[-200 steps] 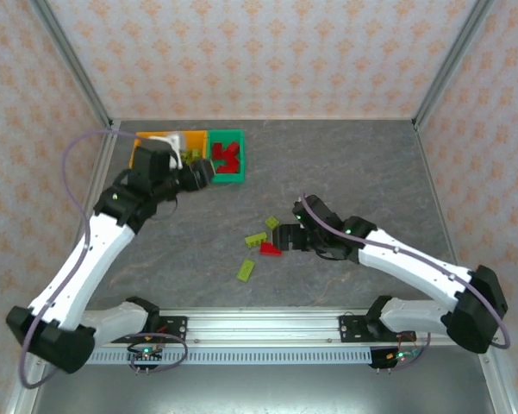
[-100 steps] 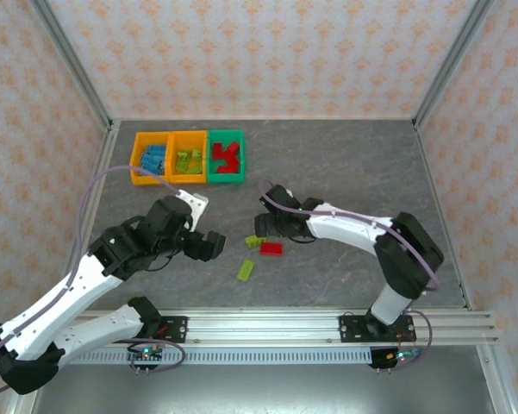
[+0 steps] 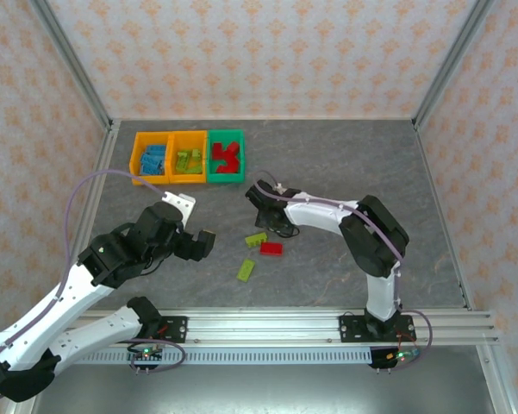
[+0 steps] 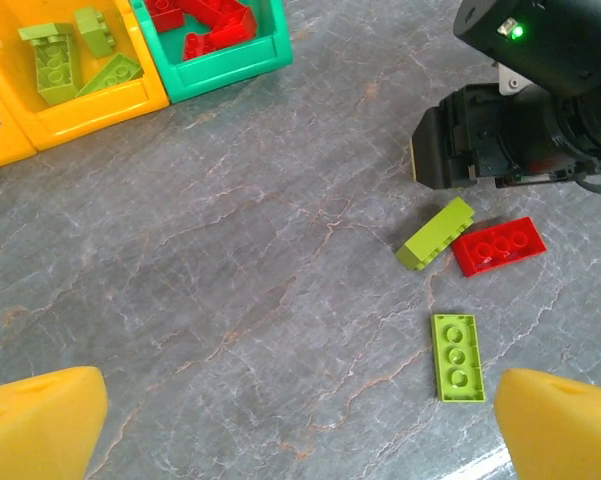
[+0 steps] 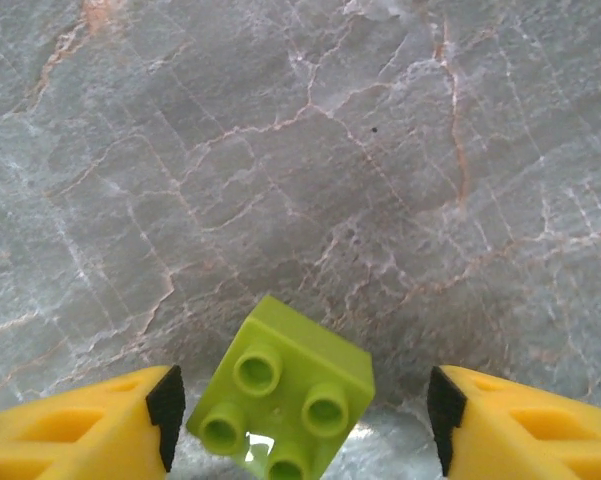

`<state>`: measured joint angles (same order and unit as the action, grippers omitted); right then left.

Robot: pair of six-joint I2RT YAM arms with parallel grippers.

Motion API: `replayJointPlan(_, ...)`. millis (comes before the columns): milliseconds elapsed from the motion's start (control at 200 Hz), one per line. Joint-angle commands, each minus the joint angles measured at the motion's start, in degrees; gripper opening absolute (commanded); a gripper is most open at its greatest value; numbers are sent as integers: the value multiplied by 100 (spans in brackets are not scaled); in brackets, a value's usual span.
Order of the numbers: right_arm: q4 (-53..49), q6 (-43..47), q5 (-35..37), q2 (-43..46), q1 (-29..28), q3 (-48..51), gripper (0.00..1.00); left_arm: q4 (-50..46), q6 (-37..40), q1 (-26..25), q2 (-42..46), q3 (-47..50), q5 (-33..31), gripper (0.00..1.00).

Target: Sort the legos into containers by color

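Note:
Three bins stand at the back left: an orange bin (image 3: 151, 158) with light blue legos, an orange bin (image 3: 188, 158) with lime legos, and a green bin (image 3: 226, 156) with red legos. On the table lie a lime brick (image 3: 256, 240), a red brick (image 3: 271, 248) and a flat lime brick (image 3: 246, 270). My right gripper (image 3: 260, 197) is low between these and the bins, jaws apart. A tilted lime brick (image 5: 285, 395) sits between its fingers (image 5: 80, 430), close to the left pad, with a gap to the right one. My left gripper (image 4: 300, 430) is open with nothing between its fingers.
In the left wrist view the right arm's black wrist (image 4: 520, 140) hangs just behind the lime brick (image 4: 435, 233) and red brick (image 4: 498, 246), with the flat lime brick (image 4: 456, 356) nearer. Grey marbled table, aluminium posts, papered walls. The right half holds no objects.
My left arm drew back from the bins to the table's near left. My right gripper came down by the loose bricks and began to close. One lime brick beside that group is now between its fingers.

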<state>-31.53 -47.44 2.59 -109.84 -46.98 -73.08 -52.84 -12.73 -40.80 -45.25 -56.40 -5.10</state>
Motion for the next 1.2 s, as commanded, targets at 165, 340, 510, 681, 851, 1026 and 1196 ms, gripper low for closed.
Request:
replayJointPlan(165, -485, -628, 920, -13, -136, -43, 48, -140, -36, -14, 168, 104, -324, 100)
replayJointPlan(340, -270, -310, 924, 276, -118, 12, 39, -122, -36, -16, 245, 129, -314, 100)
replayJointPlan(510, -70, 50, 998, 778, -145, 31, 40, -104, -49, -12, 341, 158, -324, 100)
replayJointPlan(681, 327, 667, 984, 1250, -177, 79, 40, -131, -80, -15, 373, 151, -419, 100)
replayJointPlan(851, 1270, 1957, -351, 1352, -267, -256, 39, -244, -249, -7, 471, 121, -901, 100)
replayJointPlan(1026, 1450, 2514, -583, 339, -260, -1653, 36, -248, -353, 36, 776, 153, -1294, 100)
replayJointPlan(1196, 1177, 2813, -724, -1360, -136, -3869, 36, -310, -405, 89, 847, 164, -1523, 100)
